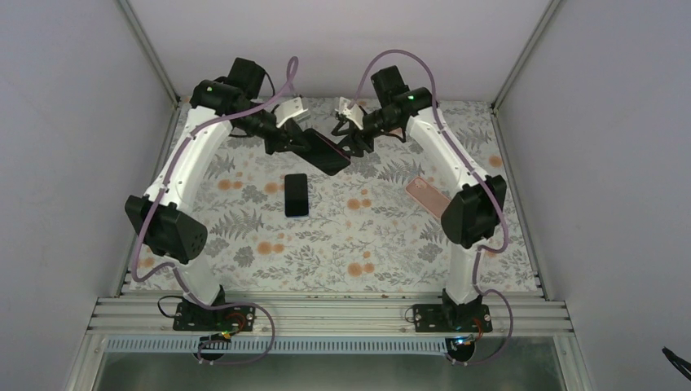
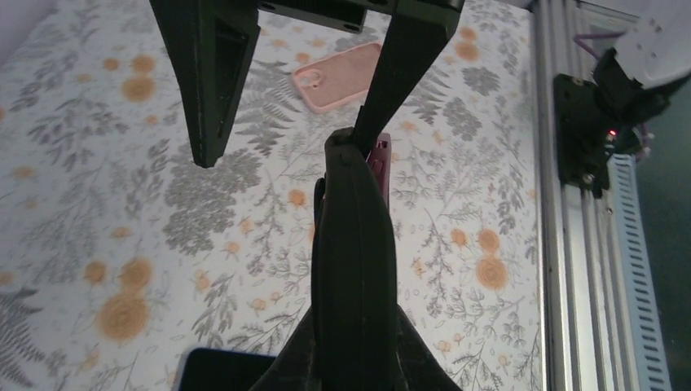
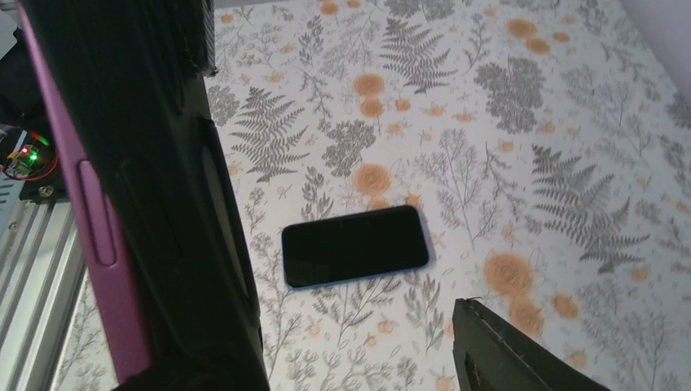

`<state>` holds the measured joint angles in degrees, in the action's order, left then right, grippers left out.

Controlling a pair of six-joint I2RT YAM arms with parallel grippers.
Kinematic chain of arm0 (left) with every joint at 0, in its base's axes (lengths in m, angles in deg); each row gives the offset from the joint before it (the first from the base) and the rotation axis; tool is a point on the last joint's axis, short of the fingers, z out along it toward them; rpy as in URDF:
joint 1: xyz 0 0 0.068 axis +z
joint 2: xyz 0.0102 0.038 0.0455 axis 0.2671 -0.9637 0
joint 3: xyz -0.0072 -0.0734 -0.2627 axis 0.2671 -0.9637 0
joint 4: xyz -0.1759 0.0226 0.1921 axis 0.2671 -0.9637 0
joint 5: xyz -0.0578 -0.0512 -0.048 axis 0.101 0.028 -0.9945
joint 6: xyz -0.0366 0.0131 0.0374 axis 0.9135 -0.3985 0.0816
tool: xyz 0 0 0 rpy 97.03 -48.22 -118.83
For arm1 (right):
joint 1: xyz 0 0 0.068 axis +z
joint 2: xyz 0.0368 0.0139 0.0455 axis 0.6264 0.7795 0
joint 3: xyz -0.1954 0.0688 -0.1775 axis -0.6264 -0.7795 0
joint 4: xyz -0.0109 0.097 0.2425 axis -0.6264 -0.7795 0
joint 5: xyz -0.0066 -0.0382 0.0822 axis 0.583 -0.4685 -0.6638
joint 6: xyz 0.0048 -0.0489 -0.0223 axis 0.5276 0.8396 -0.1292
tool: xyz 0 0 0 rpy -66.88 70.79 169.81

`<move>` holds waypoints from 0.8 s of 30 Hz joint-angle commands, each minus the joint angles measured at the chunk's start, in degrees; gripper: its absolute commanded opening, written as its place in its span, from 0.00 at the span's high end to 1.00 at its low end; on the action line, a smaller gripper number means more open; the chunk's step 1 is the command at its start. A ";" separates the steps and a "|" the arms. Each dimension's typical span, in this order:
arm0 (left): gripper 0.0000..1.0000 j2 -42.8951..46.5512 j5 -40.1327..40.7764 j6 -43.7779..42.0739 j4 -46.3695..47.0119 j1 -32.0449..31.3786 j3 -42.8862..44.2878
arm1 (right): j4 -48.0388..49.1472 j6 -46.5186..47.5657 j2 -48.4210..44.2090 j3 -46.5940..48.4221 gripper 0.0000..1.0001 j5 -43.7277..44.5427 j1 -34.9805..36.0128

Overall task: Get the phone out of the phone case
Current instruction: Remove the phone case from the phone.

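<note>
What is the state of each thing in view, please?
purple phone case: held above the table.
left end effector: shut on the purple phone case.
right end effector: open, close beside that case.
black phone: flat on the table, screen dark.
pink phone case: flat on the table, untouched.

Grey-fern, orange-flower table cover [image 1: 326, 252], pink case [image 1: 426, 195], black phone [image 1: 297, 195], purple-edged case [image 3: 94, 212]

— Where's the case right now?
— I see the purple phone case [image 3: 91, 208] raised off the table [image 1: 367, 244] near its back middle. It's tilted, and one long edge with a side-button bump faces my right wrist camera.
— And the phone?
— The phone [image 1: 327, 151] shows as a dark glossy slab, seated in the case as far as I can tell.
</note>
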<state>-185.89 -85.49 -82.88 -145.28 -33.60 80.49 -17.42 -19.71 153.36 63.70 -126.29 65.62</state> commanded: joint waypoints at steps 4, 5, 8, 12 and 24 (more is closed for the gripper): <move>0.98 -1.14 1.05 18.68 44.53 -0.65 4.66 | -12.55 4.18 1.93 1.09 0.39 -23.08 14.69; 0.98 -1.22 1.33 18.98 45.50 -0.64 5.02 | -12.55 4.15 1.46 0.66 0.39 -23.07 15.55; 0.98 -1.47 -0.93 19.06 47.20 -0.60 5.13 | -12.51 4.04 0.10 -0.34 0.42 -24.73 17.14; 0.98 -0.58 -2.09 19.66 51.59 -0.60 2.14 | -12.55 3.30 -1.84 -0.56 0.53 -25.95 18.31; 0.98 -0.46 -3.12 16.93 44.98 -0.47 2.49 | -11.96 3.96 -5.45 -2.54 0.97 -24.40 14.63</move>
<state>-183.53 -88.92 -66.38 -142.00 -34.19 80.05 -23.39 -18.38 152.18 61.64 -128.82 70.56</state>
